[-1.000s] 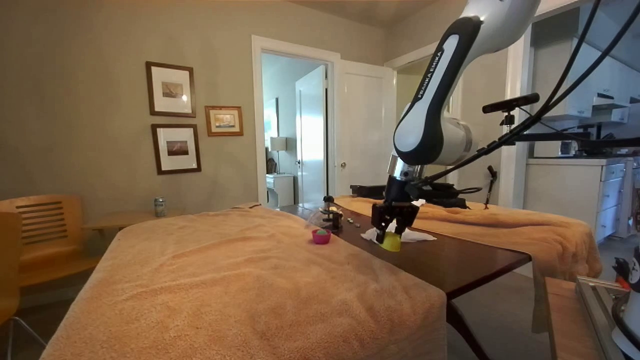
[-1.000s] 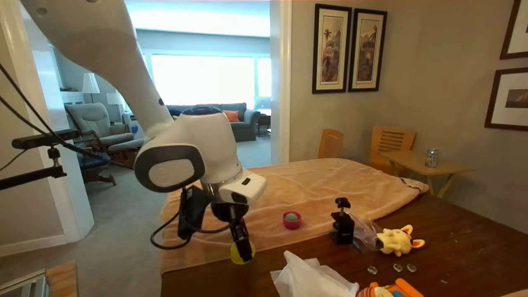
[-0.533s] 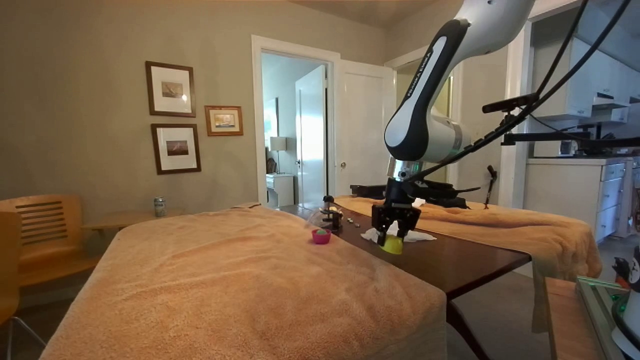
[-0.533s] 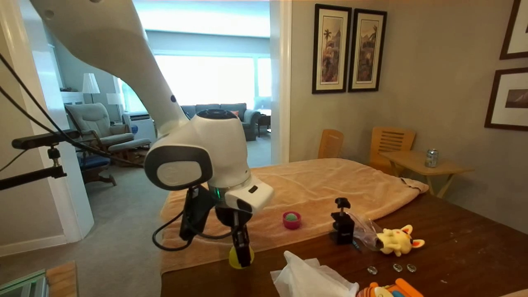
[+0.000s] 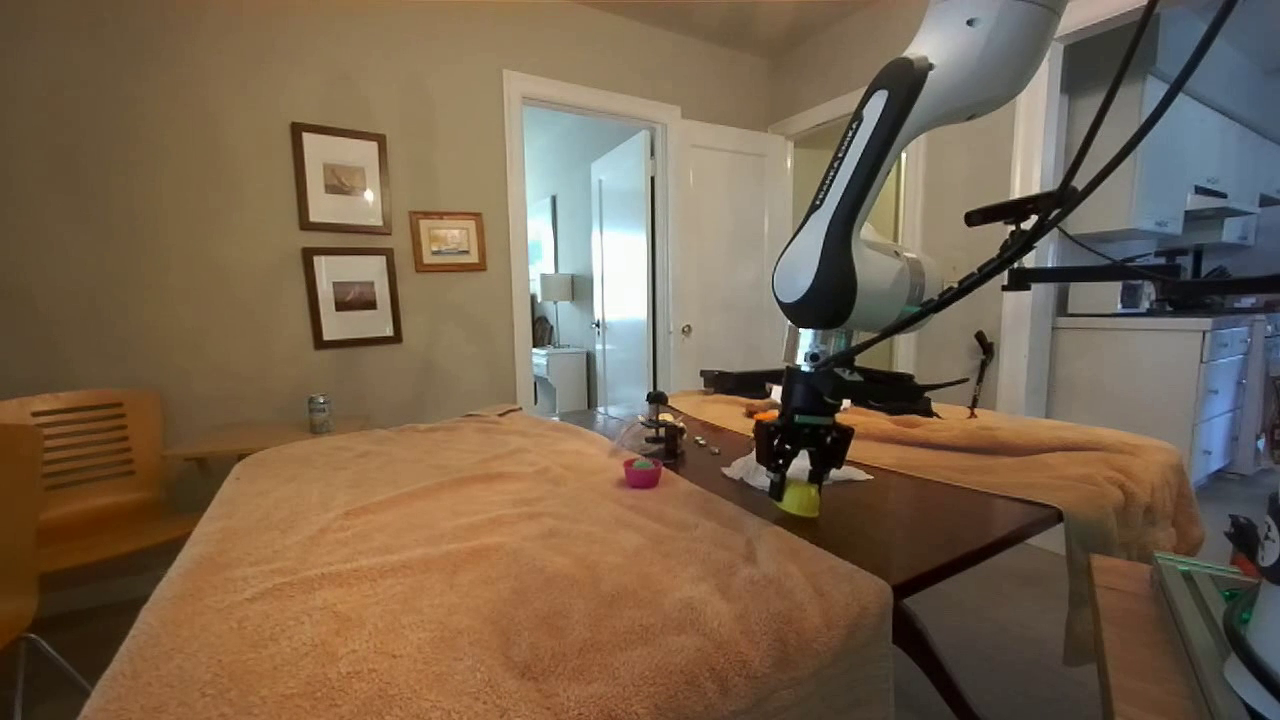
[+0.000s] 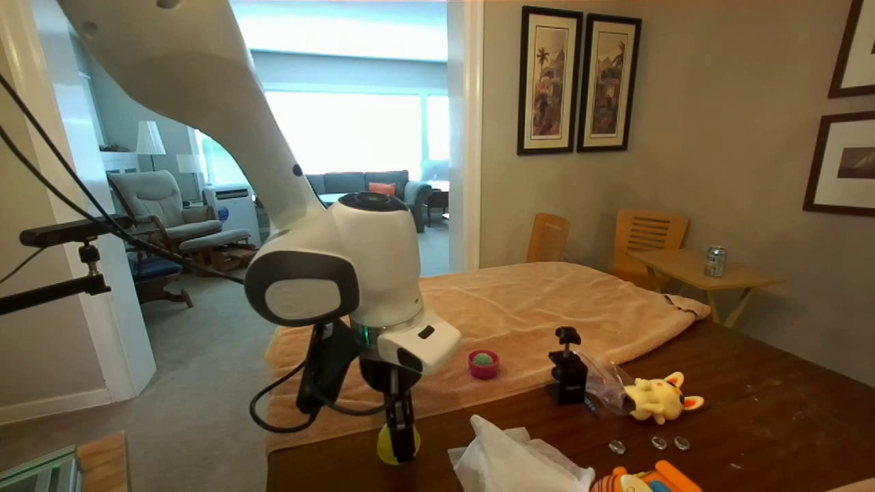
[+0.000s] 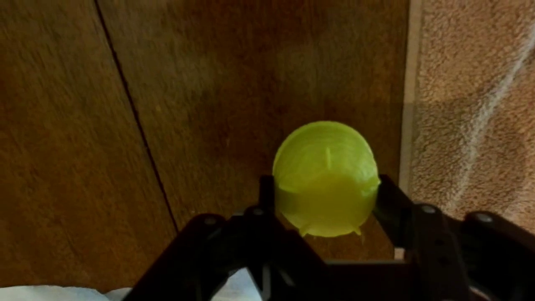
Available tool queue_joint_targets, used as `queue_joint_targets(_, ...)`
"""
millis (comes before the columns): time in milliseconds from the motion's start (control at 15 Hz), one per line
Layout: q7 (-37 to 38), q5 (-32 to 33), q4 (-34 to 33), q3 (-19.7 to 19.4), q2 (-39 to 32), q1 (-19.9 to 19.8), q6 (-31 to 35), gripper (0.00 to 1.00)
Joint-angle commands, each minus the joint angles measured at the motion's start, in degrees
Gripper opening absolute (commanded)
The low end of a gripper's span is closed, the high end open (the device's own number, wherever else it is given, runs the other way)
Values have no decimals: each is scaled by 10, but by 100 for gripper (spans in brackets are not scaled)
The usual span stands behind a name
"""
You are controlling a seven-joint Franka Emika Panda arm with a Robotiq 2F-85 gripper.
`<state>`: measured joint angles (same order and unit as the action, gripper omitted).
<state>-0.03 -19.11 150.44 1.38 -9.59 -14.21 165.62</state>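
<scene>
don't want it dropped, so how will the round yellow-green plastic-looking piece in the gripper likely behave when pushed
The round yellow-green plastic-looking piece is probably fairly stiff, its outline looking near circular in the gripper. Its smooth sheen suggests it may be slippery. If loose, its curved sides could let it roll or rock.

The yellow-green cup [image 7: 326,184] between my jaws looks like smooth plastic — faintly glossy. Beneath them, the table [image 7: 200,104] is grained wood with a soft sheen; beside them, the towel [image 7: 480,138] is rough, matt cloth — near them, the white sheet [image 6: 513,461] looks papery.
</scene>
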Motion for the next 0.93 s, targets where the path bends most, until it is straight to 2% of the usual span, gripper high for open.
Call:
queue_joint_targets(0, 17, 32, -9, -32, -3, 28, -12, 35)
queue_joint_targets(267, 31, 63, -11, -55, -4, 49, -12, 35)
queue_joint_targets(733, 38, 91, -15, -72, -7, 64, -20, 35)
queue_joint_targets(800, 41, 94, -16, -75, -6, 65, -25, 46)
queue_joint_targets(867, 34, 91, -15, -72, -3, 64, -24, 85)
